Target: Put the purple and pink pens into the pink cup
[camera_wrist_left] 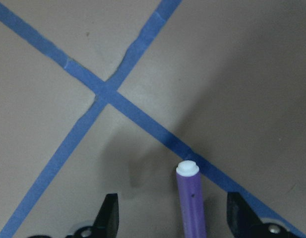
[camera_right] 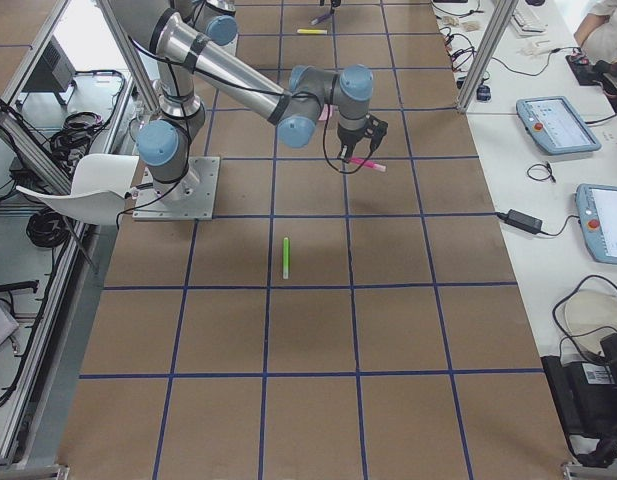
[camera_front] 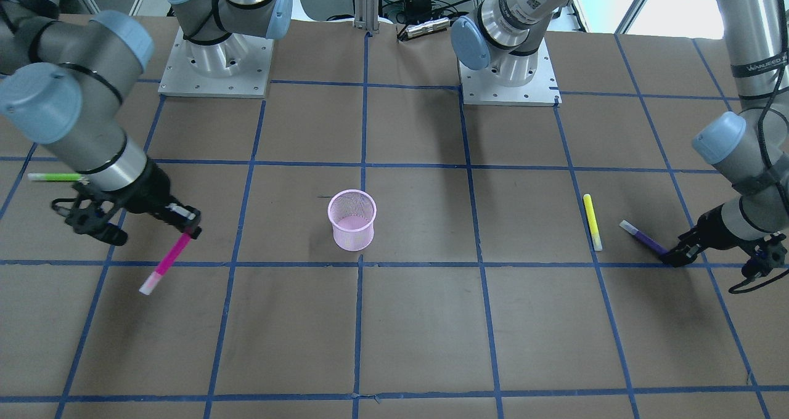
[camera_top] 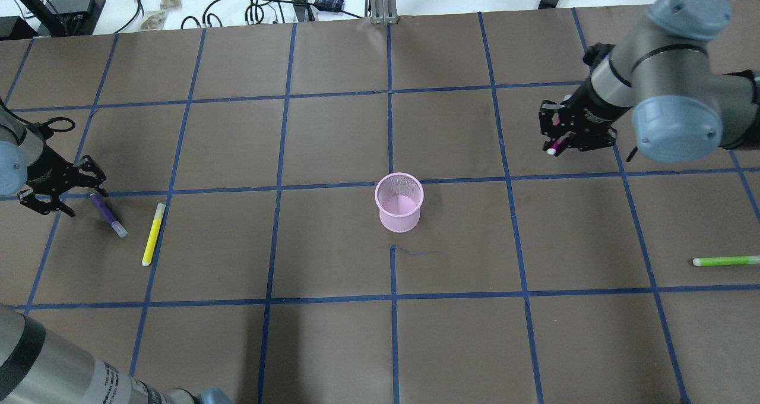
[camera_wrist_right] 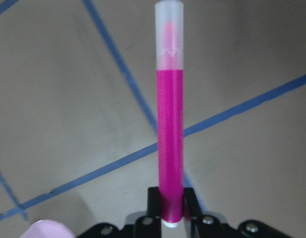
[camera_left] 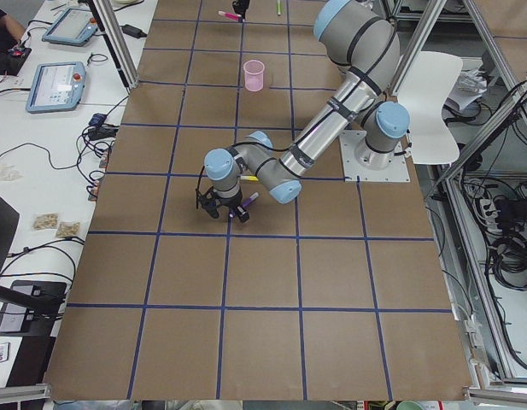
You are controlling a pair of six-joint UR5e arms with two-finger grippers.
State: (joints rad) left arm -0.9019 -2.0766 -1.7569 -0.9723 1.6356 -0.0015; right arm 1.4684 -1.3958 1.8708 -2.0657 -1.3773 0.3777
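Observation:
The pink mesh cup [camera_front: 352, 219] stands upright at the table's middle, also in the overhead view [camera_top: 399, 202]. My right gripper [camera_front: 191, 225] is shut on one end of the pink pen [camera_front: 166, 262] and holds it tilted above the table, well away from the cup; the wrist view shows the pen [camera_wrist_right: 170, 124] clamped between the fingers. My left gripper [camera_top: 83, 197] is open and low over the table, its fingers on either side of one end of the purple pen [camera_wrist_left: 191, 198], which lies flat [camera_top: 108, 215].
A yellow pen [camera_top: 153, 233] lies close beside the purple pen, on its cup side. A green pen [camera_top: 725, 261] lies on the table on my right. Blue tape lines grid the brown table. The arm bases stand at the table's robot-side edge.

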